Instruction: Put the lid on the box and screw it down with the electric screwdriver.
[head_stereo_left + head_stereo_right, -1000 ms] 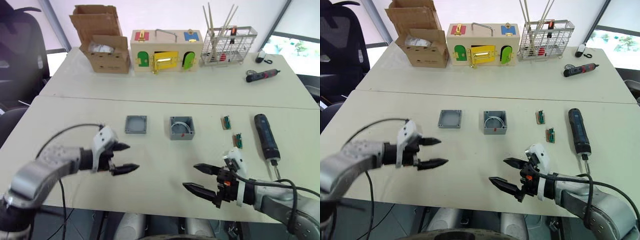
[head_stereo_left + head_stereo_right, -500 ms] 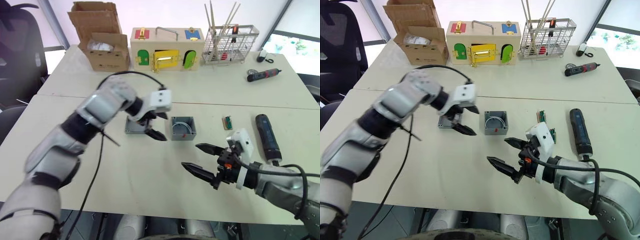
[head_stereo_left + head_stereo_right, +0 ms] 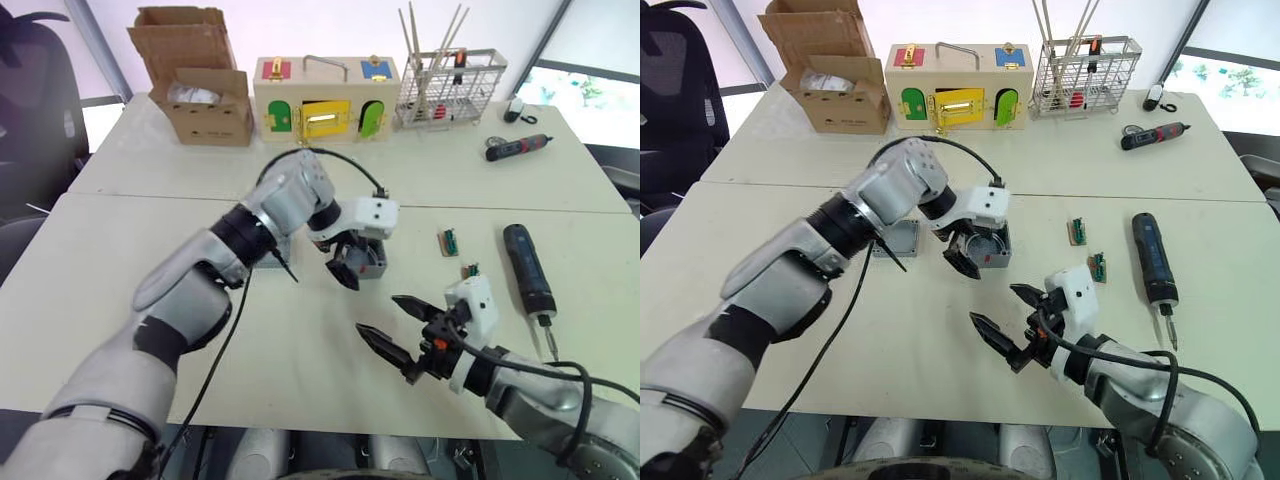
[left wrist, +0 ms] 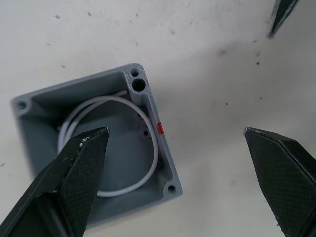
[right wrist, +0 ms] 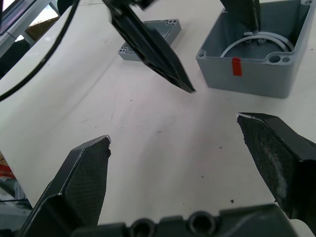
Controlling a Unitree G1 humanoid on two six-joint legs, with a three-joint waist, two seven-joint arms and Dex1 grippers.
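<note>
The grey box (image 3: 372,262) sits open-topped mid-table, white wiring coiled inside and a red mark on one side (image 5: 236,66). My left gripper (image 3: 341,263) hovers open right over it, one finger above the box's inside and the other beyond the wall with the red mark (image 4: 176,131). Just left of the box lies the flat grey lid (image 3: 904,240), partly under my left arm. My right gripper (image 3: 378,313) is open and empty above bare table, nearer me than the box. The black electric screwdriver (image 3: 527,270) lies on the table at the right.
Two small green circuit boards (image 3: 452,240) lie between box and screwdriver. At the far edge stand a cardboard box (image 3: 200,85), a wooden box with coloured doors (image 3: 320,98) and a wire rack (image 3: 447,85). A small black-and-red screwdriver (image 3: 515,148) lies far right.
My left arm has swung from the front left, past the lid, to above the box. My right gripper has drifted a little left and forward, still open.
</note>
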